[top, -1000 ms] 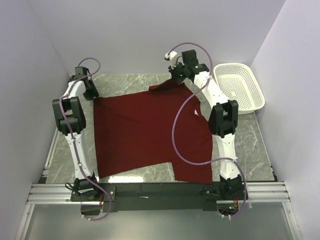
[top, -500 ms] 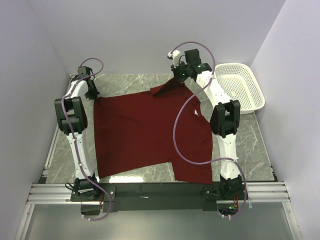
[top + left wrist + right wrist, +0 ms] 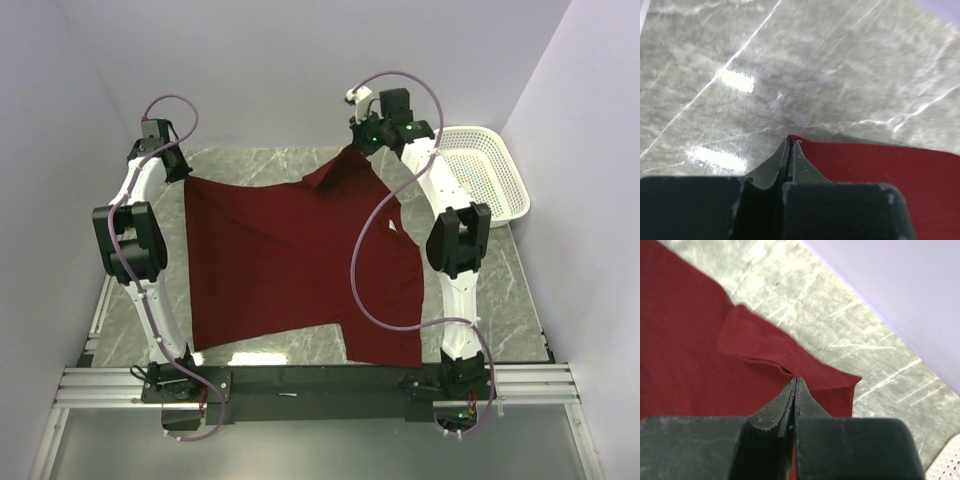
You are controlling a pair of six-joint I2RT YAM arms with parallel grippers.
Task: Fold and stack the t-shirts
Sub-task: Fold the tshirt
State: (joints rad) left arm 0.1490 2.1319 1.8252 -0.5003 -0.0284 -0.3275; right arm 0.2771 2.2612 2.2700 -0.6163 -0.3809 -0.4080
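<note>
The maroon t-shirt (image 3: 300, 260) lies spread over the middle of the marble tabletop (image 3: 500, 290), mostly flat, with its far edge raised at both ends. The left gripper (image 3: 790, 142) is pressed together on the far-left corner of the cloth, which it catches only at the very fingertips. The right gripper (image 3: 795, 382) is pinching a bunched fold at the far edge, right of the middle, where the fabric peaks up off the surface. The step in hand looks like lifting this far edge to carry it toward the near side for a first fold. To do it well, both arms should rise together and level, with the edge between them just taut, not stretched. The left bite looks shallow, so a jerk could pull the corner free. The carried edge should come down square on the near edge, and the right arm should stay apart from the white basket (image 3: 468, 131) at the far right.
</note>
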